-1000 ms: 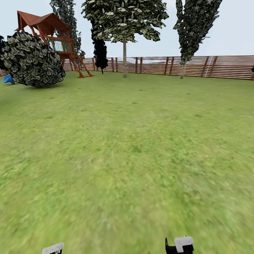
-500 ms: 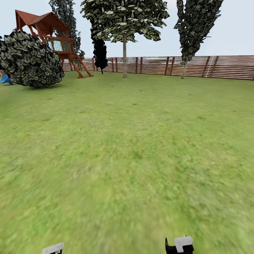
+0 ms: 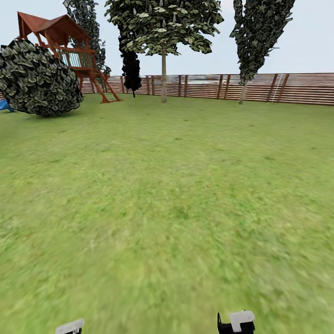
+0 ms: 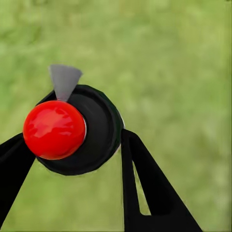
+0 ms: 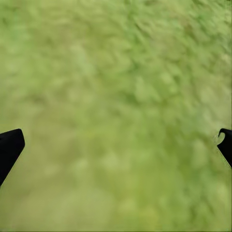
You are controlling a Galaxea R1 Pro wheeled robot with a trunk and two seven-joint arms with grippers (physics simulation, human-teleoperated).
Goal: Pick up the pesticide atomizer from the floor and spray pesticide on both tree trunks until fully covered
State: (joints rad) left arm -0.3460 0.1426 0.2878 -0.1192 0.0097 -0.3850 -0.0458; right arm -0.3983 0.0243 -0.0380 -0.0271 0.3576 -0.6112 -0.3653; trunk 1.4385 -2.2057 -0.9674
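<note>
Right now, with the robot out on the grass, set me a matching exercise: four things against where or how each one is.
Things:
1. atomizer
2. right gripper
3. playhouse
4. fence

Place or state:
A. open, above the lawn
B. far left, behind the bush
C. between the fingers of the left gripper
D. along the lawn's far edge

Pairs: 1-C, 2-A, 3-B, 4-D
</note>
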